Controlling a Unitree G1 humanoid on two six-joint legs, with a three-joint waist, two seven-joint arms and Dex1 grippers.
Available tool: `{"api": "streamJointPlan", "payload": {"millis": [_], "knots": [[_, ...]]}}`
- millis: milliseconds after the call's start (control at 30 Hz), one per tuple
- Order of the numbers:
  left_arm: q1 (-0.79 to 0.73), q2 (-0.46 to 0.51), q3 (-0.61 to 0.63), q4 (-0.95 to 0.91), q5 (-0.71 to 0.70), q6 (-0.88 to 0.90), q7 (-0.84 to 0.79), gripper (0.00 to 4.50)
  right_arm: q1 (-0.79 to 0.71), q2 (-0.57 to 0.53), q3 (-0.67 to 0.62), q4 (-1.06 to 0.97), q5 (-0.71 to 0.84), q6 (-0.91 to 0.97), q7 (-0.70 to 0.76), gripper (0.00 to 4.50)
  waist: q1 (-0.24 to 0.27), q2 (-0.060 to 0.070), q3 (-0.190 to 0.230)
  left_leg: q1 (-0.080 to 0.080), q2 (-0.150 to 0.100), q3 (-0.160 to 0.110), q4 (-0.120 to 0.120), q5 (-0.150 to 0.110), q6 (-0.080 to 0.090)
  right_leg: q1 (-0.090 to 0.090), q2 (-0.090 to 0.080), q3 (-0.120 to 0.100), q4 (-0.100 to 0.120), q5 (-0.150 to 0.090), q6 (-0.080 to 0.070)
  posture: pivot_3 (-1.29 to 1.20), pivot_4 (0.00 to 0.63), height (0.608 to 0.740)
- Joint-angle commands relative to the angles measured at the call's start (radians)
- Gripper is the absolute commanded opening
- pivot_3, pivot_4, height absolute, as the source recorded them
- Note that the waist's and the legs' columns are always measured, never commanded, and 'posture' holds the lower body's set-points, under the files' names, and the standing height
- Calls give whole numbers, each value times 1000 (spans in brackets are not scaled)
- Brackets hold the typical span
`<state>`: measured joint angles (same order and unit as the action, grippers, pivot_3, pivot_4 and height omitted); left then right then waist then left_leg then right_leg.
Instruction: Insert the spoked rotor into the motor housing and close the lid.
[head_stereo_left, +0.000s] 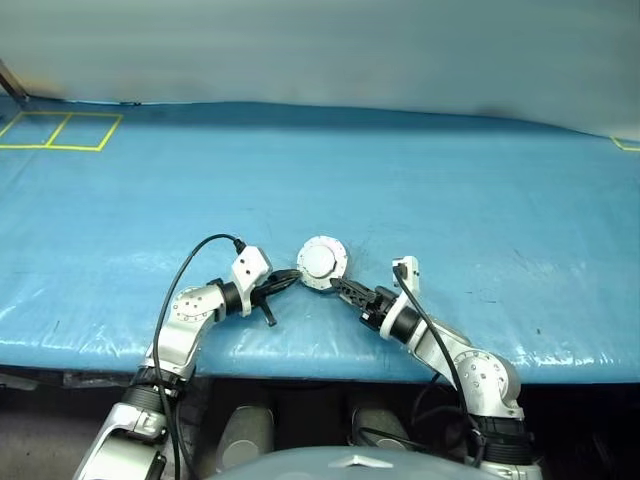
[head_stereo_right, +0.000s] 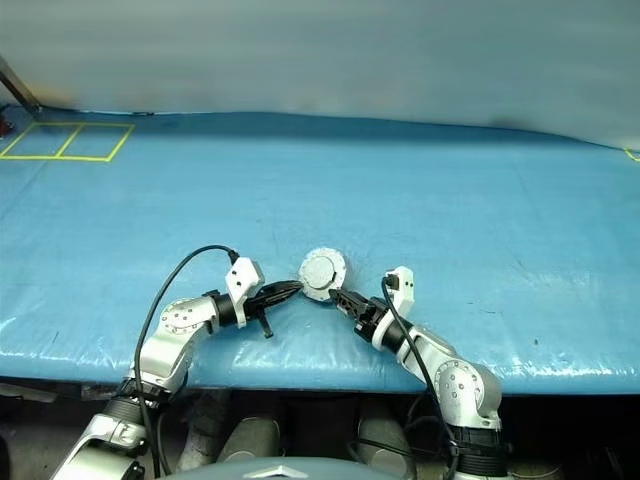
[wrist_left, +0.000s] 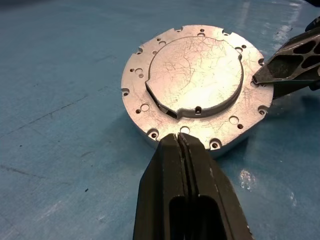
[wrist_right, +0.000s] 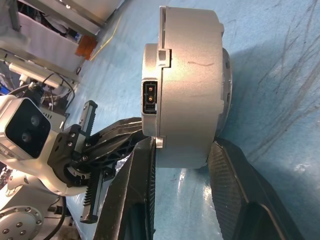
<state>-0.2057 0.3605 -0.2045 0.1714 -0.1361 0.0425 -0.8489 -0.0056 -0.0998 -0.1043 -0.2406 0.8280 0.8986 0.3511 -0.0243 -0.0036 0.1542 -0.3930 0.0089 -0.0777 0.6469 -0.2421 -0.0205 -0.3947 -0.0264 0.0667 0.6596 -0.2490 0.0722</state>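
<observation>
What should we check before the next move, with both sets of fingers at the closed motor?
1. Lid closed on the motor housing: ok.
2. Spoked rotor inside: cannot tell, lid covers it.
3. Housing flat on the blue table: ok.
4. Left gripper shut, tips at the housing's rim: ok.
5. Right gripper fingers either side of the housing wall: ok; firm grip: cannot tell.
6. Connector port clear of fingers: ok.
</observation>
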Motion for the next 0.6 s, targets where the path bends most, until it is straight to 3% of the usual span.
{"api": "streamJointPlan", "payload": {"millis": [33,333,600], "knots": [[17,-2,-34,-28,19,44,2,0,-5,3,5,-16,-1,-18,0,1156,0,0,0,0,0,0,0,0,0,0,0,0,0,0,0,0,150,740],[23,0,-21,-75,9,78,5,0,7,15,19,-5,-3,-28,-7,1156,-3,0,0,0,0,0,0,0,0,0,0,0,0,0,0,0,150,740],[55,59,108,-258,-214,209,-82,0,0,60,-65,10,75,-10,-78,1156,-15,1,3,-3,2,0,-1,0,0,-4,1,0,1,0,-1,0,150,740]]}}
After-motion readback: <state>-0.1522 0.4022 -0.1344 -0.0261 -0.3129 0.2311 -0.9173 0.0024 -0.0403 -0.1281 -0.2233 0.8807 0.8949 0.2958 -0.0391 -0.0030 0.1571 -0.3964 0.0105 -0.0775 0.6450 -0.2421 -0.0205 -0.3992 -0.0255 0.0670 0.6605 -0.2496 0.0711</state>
